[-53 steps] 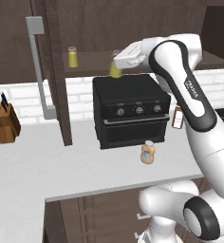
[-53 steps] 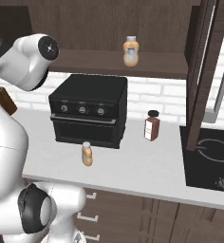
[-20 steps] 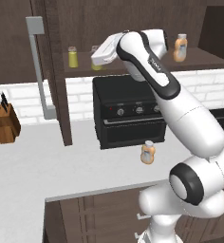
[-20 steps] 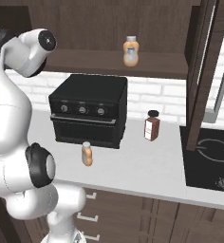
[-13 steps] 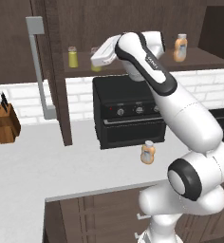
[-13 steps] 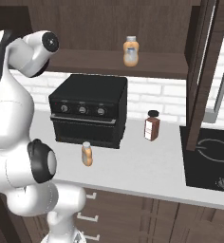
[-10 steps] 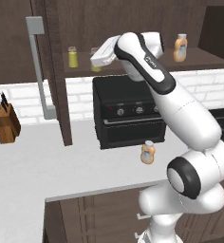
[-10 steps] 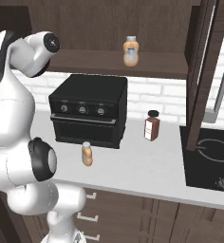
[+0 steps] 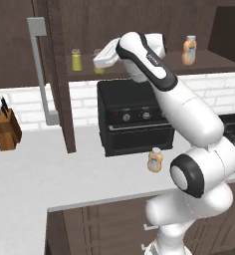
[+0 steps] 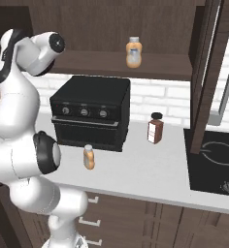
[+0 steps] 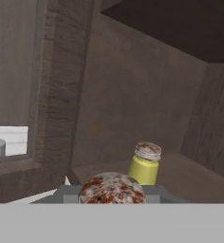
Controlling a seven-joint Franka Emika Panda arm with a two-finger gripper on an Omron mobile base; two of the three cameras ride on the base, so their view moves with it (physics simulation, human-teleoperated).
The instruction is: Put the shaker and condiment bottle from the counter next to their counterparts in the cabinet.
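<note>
My gripper (image 9: 99, 63) is up inside the cabinet (image 9: 211, 62), shut on the yellow-green shaker (image 9: 98, 68), just above the shelf. In the hand view my gripper (image 11: 111, 191) holds the shaker's speckled cap (image 11: 111, 187) right in front of the camera. The twin shaker (image 11: 144, 164) stands upright on the shelf just beyond it, and a little to the left of my hand (image 9: 76, 60) in the left base view. The condiment bottle (image 9: 155, 160) (image 10: 89, 157) stands on the counter (image 9: 50, 174) before the oven. Its orange twin (image 9: 189, 50) (image 10: 133, 52) stands on the shelf to the right.
A black toaster oven (image 9: 134, 117) (image 10: 89, 114) stands under the shelf. A dark red-brown jar (image 10: 155, 128) stands right of it, near a cooktop (image 10: 213, 155). The open cabinet door with its grey handle (image 9: 40, 69) hangs left of my hand. A knife block (image 9: 5, 130) is at far left.
My hand has carried the shaker leftward along the shelf toward its twin, with only a slight shift in the last half second. The bottles and the jar have not moved.
</note>
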